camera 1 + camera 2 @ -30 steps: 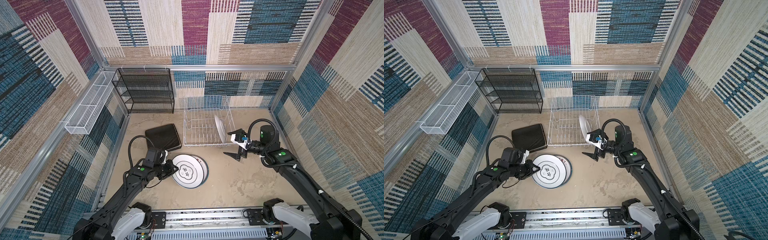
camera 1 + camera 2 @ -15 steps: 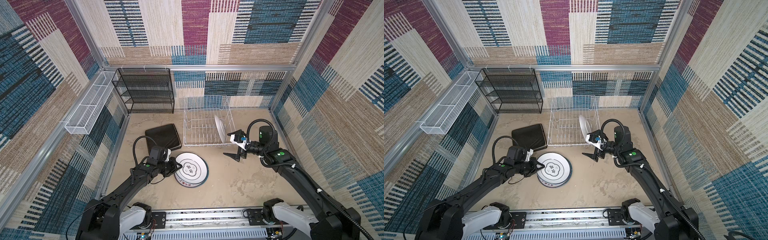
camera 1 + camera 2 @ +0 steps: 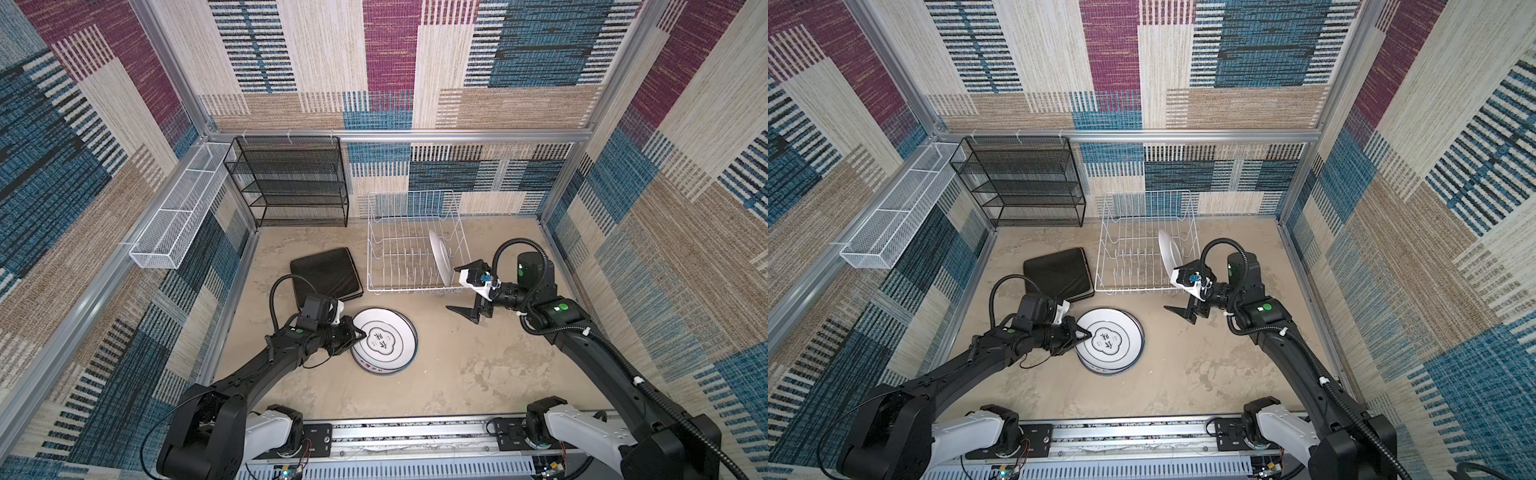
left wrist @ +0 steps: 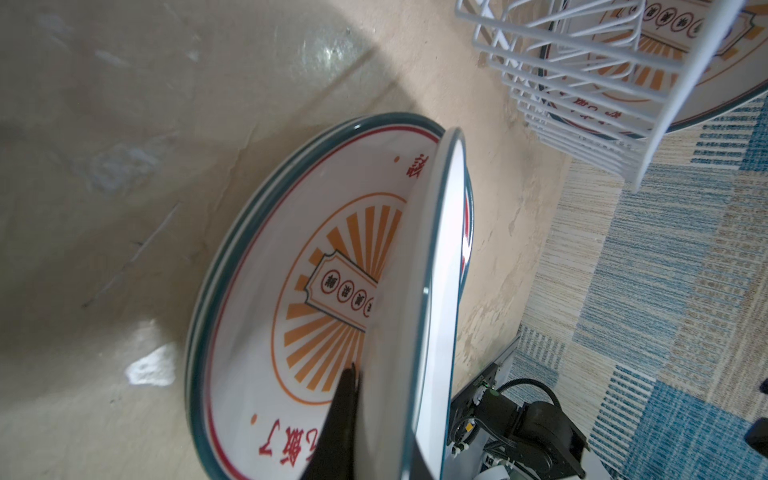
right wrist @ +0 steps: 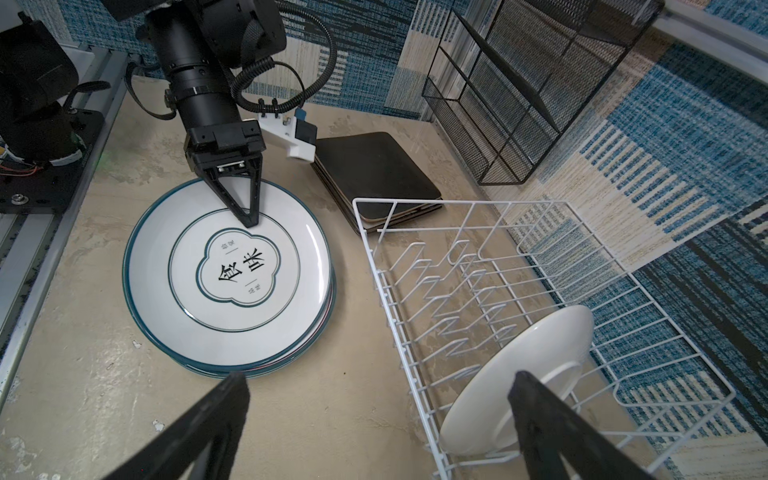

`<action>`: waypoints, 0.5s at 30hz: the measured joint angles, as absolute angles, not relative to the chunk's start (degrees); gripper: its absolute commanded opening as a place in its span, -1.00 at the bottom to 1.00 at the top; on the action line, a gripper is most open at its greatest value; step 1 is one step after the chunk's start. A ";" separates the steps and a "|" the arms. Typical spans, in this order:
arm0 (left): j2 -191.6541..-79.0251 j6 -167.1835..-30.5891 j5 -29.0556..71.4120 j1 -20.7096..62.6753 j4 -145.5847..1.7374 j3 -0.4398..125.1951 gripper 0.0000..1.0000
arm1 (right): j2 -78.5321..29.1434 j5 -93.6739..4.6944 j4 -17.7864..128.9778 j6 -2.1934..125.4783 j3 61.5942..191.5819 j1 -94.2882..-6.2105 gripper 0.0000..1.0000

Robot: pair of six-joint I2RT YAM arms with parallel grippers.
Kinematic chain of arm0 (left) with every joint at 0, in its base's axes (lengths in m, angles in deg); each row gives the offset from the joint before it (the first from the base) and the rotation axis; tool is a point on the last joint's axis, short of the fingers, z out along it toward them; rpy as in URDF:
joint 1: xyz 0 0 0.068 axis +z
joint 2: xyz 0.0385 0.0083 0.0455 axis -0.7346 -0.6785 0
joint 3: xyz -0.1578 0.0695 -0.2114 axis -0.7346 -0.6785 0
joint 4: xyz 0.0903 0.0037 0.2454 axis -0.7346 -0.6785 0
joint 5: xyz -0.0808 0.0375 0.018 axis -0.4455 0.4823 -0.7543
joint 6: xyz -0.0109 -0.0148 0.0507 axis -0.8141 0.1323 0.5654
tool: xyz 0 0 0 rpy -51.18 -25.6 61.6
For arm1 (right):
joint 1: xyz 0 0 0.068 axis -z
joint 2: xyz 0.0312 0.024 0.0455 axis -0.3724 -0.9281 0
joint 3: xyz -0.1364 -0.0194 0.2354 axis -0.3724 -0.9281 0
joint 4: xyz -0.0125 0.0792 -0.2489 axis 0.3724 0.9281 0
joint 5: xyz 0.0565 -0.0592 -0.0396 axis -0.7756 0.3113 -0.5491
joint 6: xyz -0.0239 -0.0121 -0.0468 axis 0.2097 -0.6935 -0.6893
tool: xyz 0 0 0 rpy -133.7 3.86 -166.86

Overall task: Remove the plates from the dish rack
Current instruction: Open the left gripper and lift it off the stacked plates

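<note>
The left arm reaches low and forward from its base with the forearm nearly level. Its tool (image 3: 363,333) points toward the middle, jaws pinched shut on the rim of the top round plate (image 5: 232,270). The right arm rises from its base and bends at the elbow, wrist level and turned leftward, and its tool (image 3: 451,289) sits high over the table with jaws spread wide, one above the other.

The beige tabletop (image 3: 478,374) carries the white dish rack (image 3: 411,245) far middle, black shelf (image 3: 291,183) far left, and black-backed square plates (image 3: 326,272) and stacked round plates (image 3: 384,341) near left.
</note>
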State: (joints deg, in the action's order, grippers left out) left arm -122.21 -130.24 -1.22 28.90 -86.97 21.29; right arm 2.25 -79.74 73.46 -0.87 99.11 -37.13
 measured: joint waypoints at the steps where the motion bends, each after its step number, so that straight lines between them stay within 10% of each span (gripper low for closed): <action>1: -122.38 -130.18 -1.18 28.90 -87.04 21.29 -0.70 | 2.25 -79.84 73.37 -0.87 99.09 -37.13 1.00; 8: -122.60 -129.13 0.29 28.90 -90.12 22.26 0.06 | 2.27 -80.78 72.39 0.66 99.20 -37.22 1.00; 15: -122.58 -126.25 3.48 28.88 -95.50 25.99 0.41 | 2.33 -80.70 72.41 0.63 99.27 -37.26 1.00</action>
State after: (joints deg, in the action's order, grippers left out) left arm -122.58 -126.25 3.48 28.88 -95.50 25.99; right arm 2.33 -80.70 72.41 0.63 99.27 -37.26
